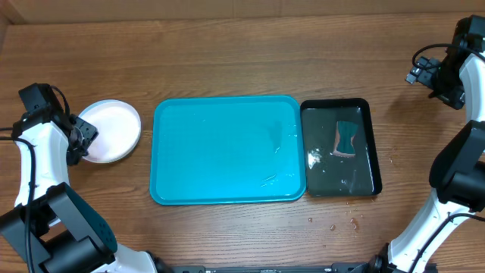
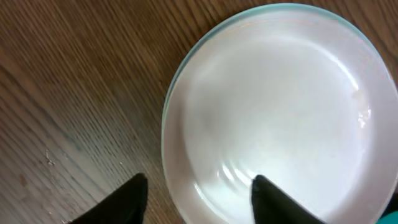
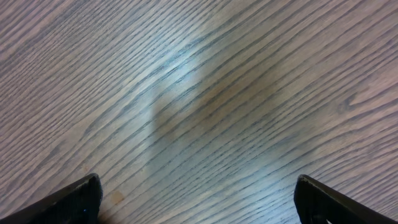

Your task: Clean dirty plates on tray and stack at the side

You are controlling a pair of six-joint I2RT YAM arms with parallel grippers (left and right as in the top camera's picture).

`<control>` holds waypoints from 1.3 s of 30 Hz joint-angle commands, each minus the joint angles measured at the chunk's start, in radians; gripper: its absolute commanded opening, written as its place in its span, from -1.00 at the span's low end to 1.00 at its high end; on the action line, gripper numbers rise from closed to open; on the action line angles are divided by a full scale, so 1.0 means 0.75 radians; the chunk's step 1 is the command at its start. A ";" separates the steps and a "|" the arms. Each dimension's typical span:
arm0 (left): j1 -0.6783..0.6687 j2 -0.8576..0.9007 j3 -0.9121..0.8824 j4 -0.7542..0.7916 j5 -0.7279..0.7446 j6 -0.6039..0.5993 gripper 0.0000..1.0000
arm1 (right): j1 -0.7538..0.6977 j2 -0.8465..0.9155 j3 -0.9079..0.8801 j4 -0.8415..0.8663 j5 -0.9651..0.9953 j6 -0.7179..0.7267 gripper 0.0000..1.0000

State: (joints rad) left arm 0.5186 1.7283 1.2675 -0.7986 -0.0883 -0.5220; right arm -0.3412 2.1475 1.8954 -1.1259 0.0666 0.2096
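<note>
The white plate (image 1: pixel 112 129) lies on the wooden table left of the turquoise tray (image 1: pixel 227 193), which holds no plates, only a few wet streaks. In the left wrist view the white plate (image 2: pixel 280 106) looks clean, and a thin light blue rim (image 2: pixel 280 6) shows under its edge. The yellow-green plate is hidden. My left gripper (image 1: pixel 79 140) is open at the plate's left edge, its fingers (image 2: pixel 199 186) above the rim. My right gripper (image 1: pixel 442 82) is open and empty over bare table (image 3: pixel 196 186) at the far right.
A glossy black tray (image 1: pixel 373 144) stands right against the turquoise tray and holds water and a teal-and-tan sponge (image 1: pixel 346 139). Small droplets (image 1: pixel 341 224) lie on the table in front of it.
</note>
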 commanded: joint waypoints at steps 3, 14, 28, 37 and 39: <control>-0.007 -0.020 -0.001 0.009 0.167 0.129 0.39 | -0.002 -0.036 0.016 0.004 0.004 0.010 1.00; -0.059 -0.020 -0.001 0.033 0.524 0.297 1.00 | -0.002 -0.036 0.016 0.004 0.004 0.010 1.00; -0.091 -0.020 -0.001 0.034 0.523 0.292 1.00 | -0.002 -0.036 0.016 0.004 0.004 0.010 1.00; -0.091 -0.020 -0.001 0.034 0.523 0.293 1.00 | -0.002 -0.036 0.016 0.004 0.004 0.010 1.00; -0.091 -0.020 -0.001 0.034 0.523 0.293 1.00 | -0.002 -0.036 0.016 0.004 0.004 0.010 1.00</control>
State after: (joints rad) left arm 0.4511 1.7283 1.2675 -0.7765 0.2859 -0.3286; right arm -0.3416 2.1475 1.8954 -1.1267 0.0669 0.2096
